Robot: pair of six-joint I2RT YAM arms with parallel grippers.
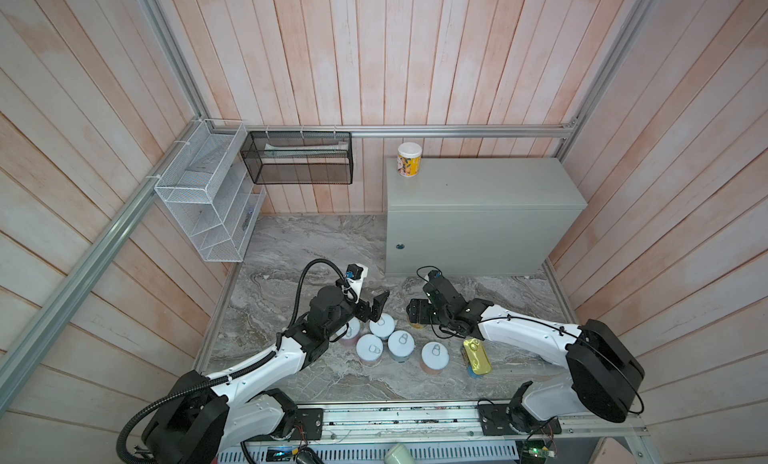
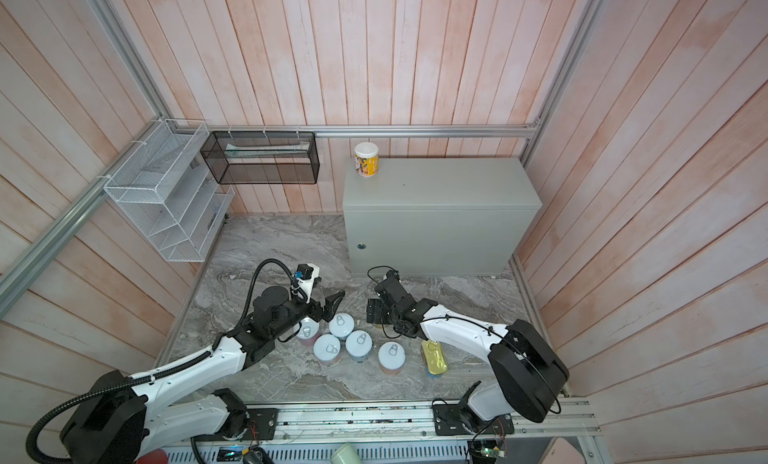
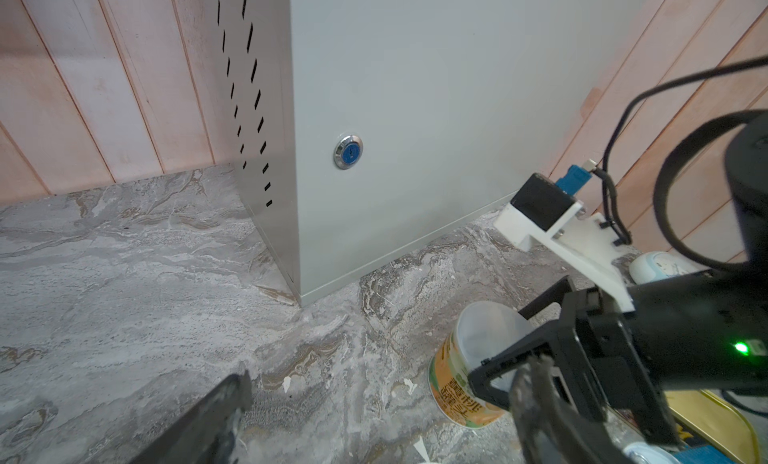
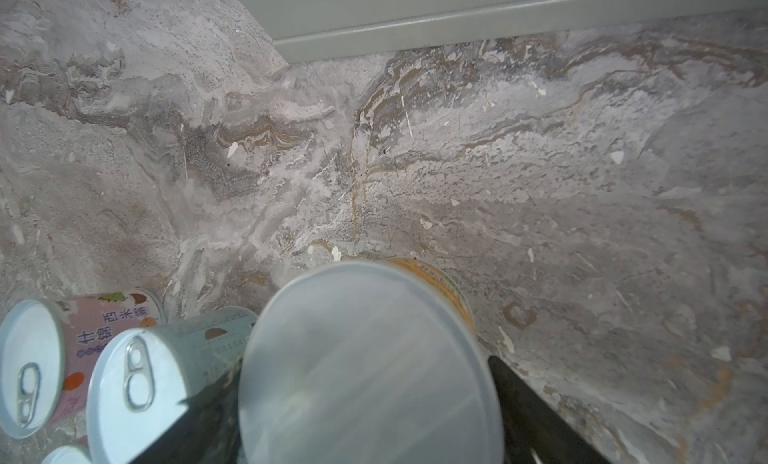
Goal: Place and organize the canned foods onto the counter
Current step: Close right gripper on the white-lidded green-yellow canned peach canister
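One white-lidded yellow can stands on the back left corner of the grey counter. On the marble floor, another white-lidded can stands upright between the fingers of my right gripper, which press on both sides of its lid; in a top view the gripper hides most of it. Several pull-tab cans cluster to its left, and the gold oblong tin lies to their right. My left gripper hovers open over the cluster's far edge, with nothing in it.
A white wire rack and a black mesh basket hang on the back left walls. The counter's front with its round lock rises just beyond both grippers. Wooden walls close in on three sides.
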